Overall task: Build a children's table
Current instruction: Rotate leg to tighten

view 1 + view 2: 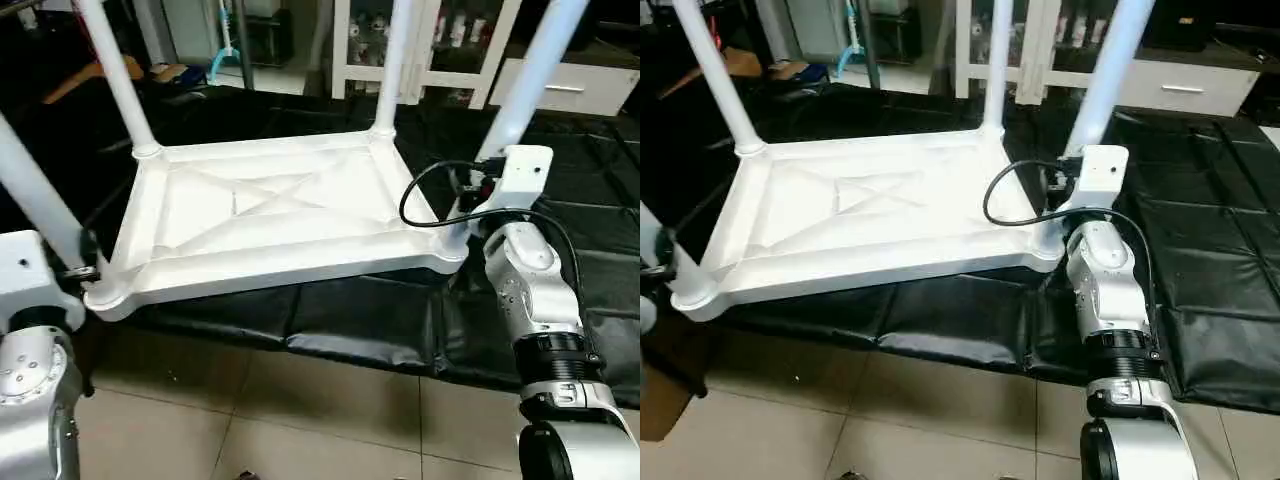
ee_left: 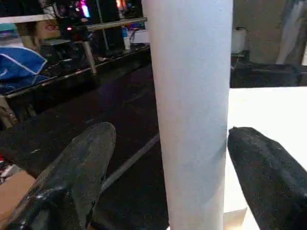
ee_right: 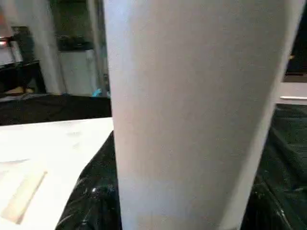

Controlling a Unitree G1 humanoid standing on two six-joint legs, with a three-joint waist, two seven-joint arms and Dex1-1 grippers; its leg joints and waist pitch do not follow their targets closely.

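A white table top (image 1: 270, 215) lies upside down on a black mat (image 1: 380, 325), four white legs standing up from its corners. At the near left leg (image 2: 192, 110) the left gripper (image 2: 168, 177) stands wide, fingers apart from it. The right gripper (image 3: 168, 201) clasps the near right leg (image 3: 192, 105), both black fingers (image 3: 91, 196) pressing its sides.

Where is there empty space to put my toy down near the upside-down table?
The tiled floor in front of the black mat, between the robot's two arms, is bare. The mat on the right, beyond the near-right leg, is also free. The table's near corners are crowded: the left gripper and right gripper each straddle a leg there.
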